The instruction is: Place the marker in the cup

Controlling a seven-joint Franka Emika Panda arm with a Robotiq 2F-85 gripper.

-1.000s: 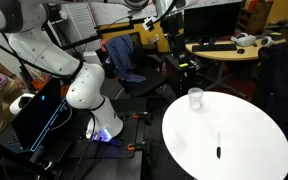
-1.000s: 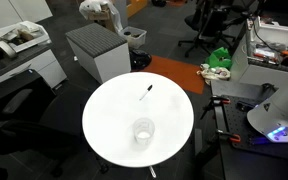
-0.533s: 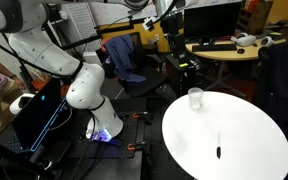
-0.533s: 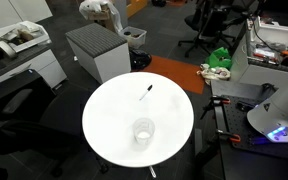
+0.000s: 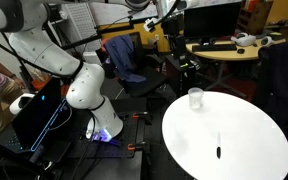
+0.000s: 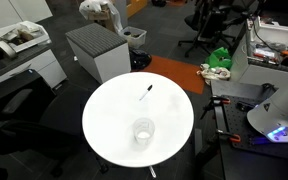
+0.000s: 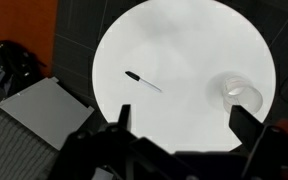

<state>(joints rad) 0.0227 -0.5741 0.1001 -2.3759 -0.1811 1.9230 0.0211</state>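
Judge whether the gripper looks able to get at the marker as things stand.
Probably yes: the open gripper hangs above the table, where the marker lies by itself, with the cup standing well apart.

No legible text, label, brand or number is found in any view. Pale sheets (image 5: 79, 18) at about 11 o'clock in an exterior view possibly carry print, too small to read.

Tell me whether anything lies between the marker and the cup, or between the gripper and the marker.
Nothing visible does. The marker lies alone on the white table, apart from the cup, with bare tabletop between them. In the wrist view the open gripper hangs above the table with only air beneath.
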